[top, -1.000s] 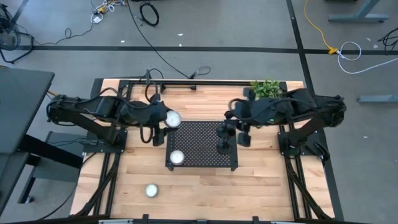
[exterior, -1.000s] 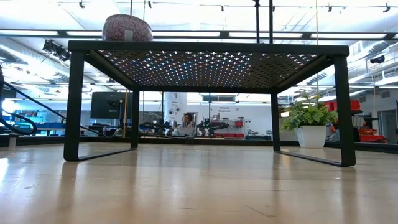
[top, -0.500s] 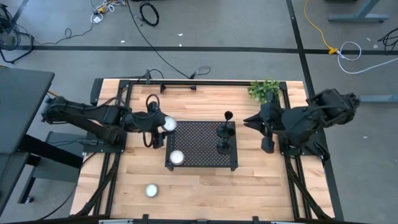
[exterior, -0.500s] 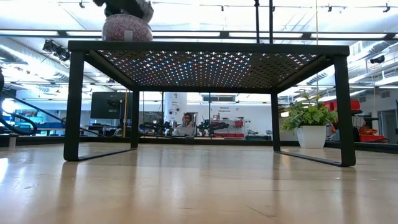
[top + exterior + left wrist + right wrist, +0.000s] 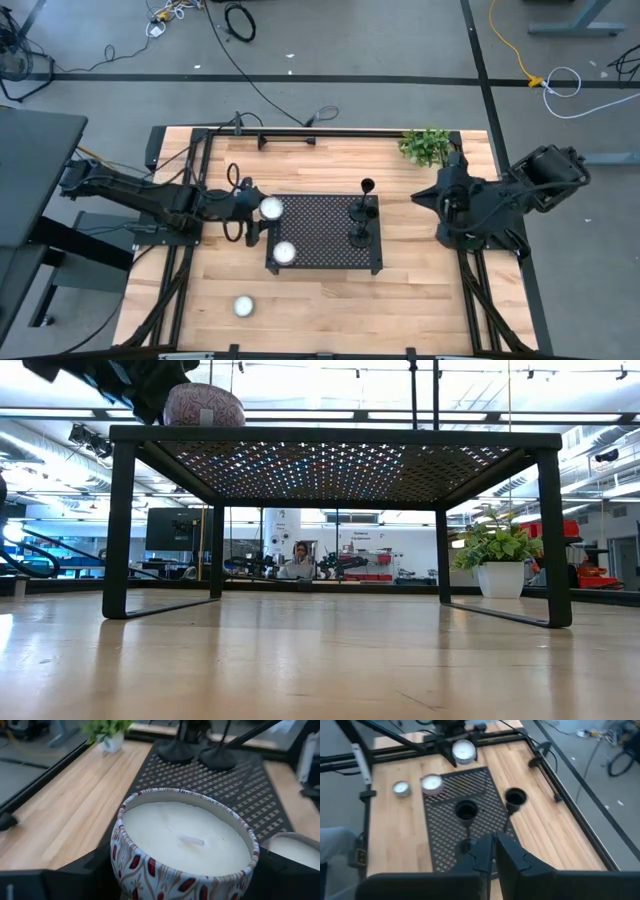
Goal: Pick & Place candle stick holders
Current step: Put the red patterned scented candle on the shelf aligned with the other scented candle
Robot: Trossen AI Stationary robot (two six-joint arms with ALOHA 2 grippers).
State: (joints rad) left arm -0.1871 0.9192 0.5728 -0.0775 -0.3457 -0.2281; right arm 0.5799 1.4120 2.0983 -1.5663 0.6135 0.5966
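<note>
Spreading across the middle of the wooden table [image 5: 320, 290], the black perforated tray [image 5: 318, 240] stands raised on legs, which looks meant to serve as the display stand for everything being set out. Two candle stick holders [image 5: 359, 222] stand upright on its right part, close together. A potted plant [image 5: 426, 145] sits at the table's far right corner, clear of the work. Reaching low from the left side, the left arm lies stretched nearly flat, and the left gripper [image 5: 258, 212] has its fingers spread wide around a patterned candle tin [image 5: 185, 845] at the tray's left edge, apparently gripping it by its sides. A second candle [image 5: 284, 252] rests on the tray near its front, and a third candle [image 5: 243, 306] sits alone on the wood in front. Folded back over the table's right edge, the right arm is drawn up high, its right gripper [image 5: 494, 851] empty with the fingers pinched nearly together, pointing down toward the holders.
</note>
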